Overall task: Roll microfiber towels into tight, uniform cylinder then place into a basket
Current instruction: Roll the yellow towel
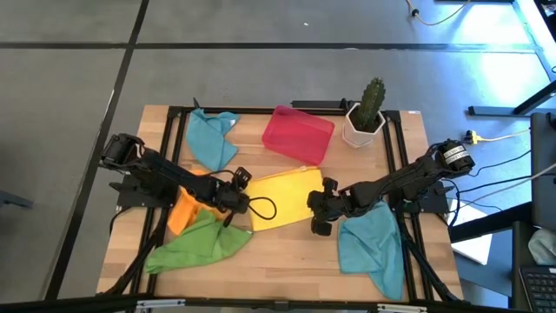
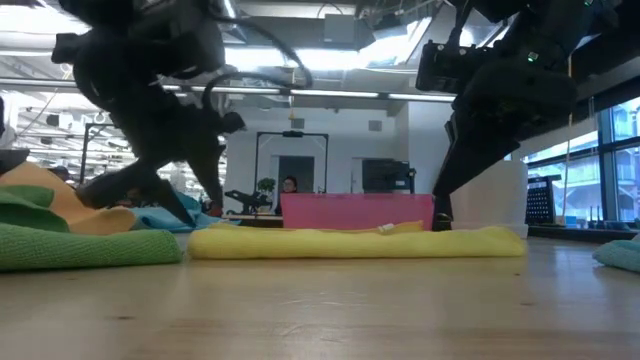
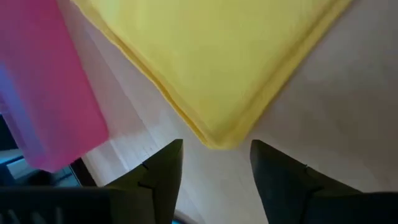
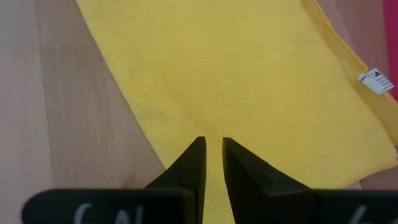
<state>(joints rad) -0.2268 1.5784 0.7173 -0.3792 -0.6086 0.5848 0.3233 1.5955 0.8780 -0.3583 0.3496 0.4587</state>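
A folded yellow towel (image 1: 280, 200) lies flat on the table's middle, in front of the red basket (image 1: 298, 135). My left gripper (image 3: 216, 148) stands open at the towel's left end, one finger on either side of the towel's corner (image 3: 217, 134), touching nothing. My right gripper (image 4: 211, 144) is at the towel's right end (image 1: 314, 202), its fingers almost together on the cloth. A white tag (image 4: 376, 79) shows at the towel's far edge. In the low view the towel (image 2: 355, 242) is a long low strip before the basket (image 2: 355, 212). My right gripper has its fingertips (image 4: 196, 152) on the yellow towel's top face close to its right end (image 4: 186, 118). They come slanting down from the table's right side. Yellow cloth shows in the narrow slit between them; how many layers are caught, I cannot tell. The towel stays flat on the table.
A green towel (image 1: 200, 246) and an orange one (image 1: 184, 210) lie bunched at the near left, under my left arm. One teal towel (image 1: 211, 139) is at the far left, another (image 1: 372, 248) at the near right. A white cactus pot (image 1: 365, 122) stands beside the basket.
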